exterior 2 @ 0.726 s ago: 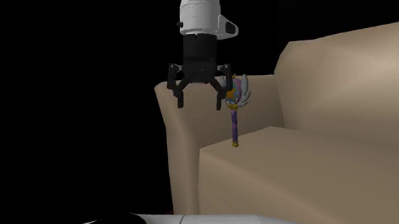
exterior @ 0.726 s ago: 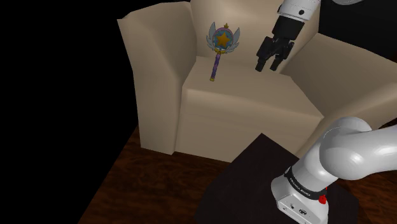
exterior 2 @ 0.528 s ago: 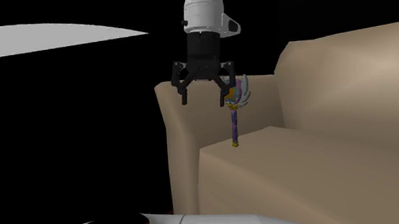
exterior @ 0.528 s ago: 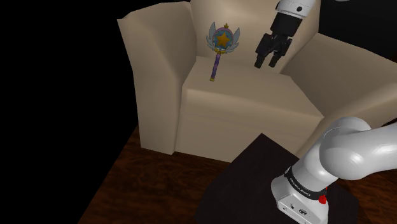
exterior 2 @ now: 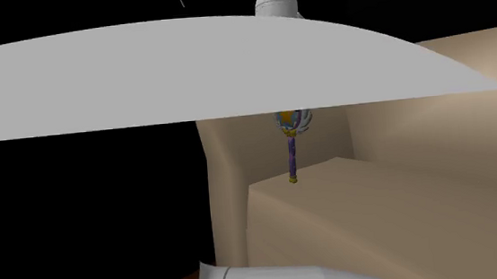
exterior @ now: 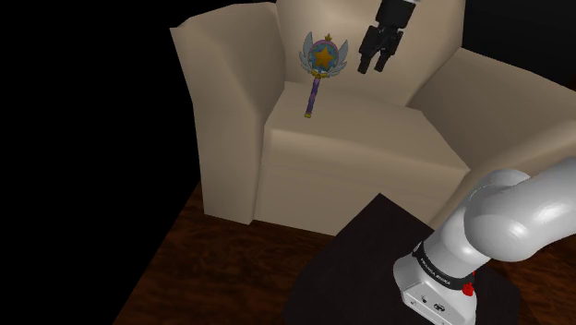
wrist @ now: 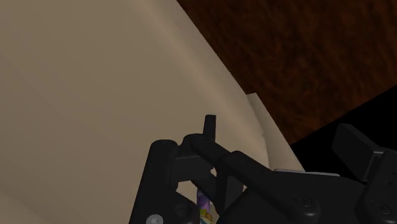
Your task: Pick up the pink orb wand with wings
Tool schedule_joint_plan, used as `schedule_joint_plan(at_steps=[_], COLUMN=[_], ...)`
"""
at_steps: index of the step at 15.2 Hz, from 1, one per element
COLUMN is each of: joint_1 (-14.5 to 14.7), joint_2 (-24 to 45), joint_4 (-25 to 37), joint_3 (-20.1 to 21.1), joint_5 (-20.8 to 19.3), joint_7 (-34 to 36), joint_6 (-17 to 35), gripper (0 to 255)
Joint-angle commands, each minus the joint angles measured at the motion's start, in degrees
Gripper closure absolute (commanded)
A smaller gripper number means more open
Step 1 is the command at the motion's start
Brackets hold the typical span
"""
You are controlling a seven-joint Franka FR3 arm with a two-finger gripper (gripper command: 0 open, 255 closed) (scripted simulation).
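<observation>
The wand (exterior: pixel 320 66) has a round head with a yellow star, grey wings and a purple handle. It stands on the seat of a beige armchair (exterior: pixel 351 157), clear of the backrest. Its handle (exterior 2: pixel 291 154) shows below the white arm link in the second exterior view. My black gripper (exterior: pixel 375 66) hangs open above the seat, well in front of the backrest. It is a short way to the shoulder view's right of the wand's head and touches nothing. In the wrist view a sliver of the wand (wrist: pixel 204 207) peeks out behind the spread black fingers (wrist: pixel 354 145).
The chair's armrests (exterior: pixel 217 102) rise on both sides of the seat. Dark wooden floor (exterior: pixel 212 268) lies in front, with my dark stand (exterior: pixel 369 249) at the lower right. A white arm link (exterior 2: pixel 188 75) crosses the second exterior view. Black area surrounds the chair.
The gripper has risen and moved to the shoulder view's left, closer to the wand's head. The arm link has swung across the second exterior view and now hides the gripper there.
</observation>
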Motion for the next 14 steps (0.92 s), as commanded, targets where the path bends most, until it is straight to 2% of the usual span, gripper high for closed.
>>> schedule_joint_plan(at_steps=[1, 7, 13, 14], joint_1=[0.3, 0.6, -0.8, -1.0], joint_2=[4.3, 17.9, 34.2, 35.6], joint_4=[5.0, 22.2, 45.5, 47.7], joint_3=[-1.1, -3.7, -5.3, -5.3], joint_5=[-0.5, -0.5, 1.5, 1.7], joint_7=[-3.2, -12.3, -21.1, -21.7], joint_6=[-0.6, -3.8, -10.4, -11.1], gripper=[0, 0, 0, 0])
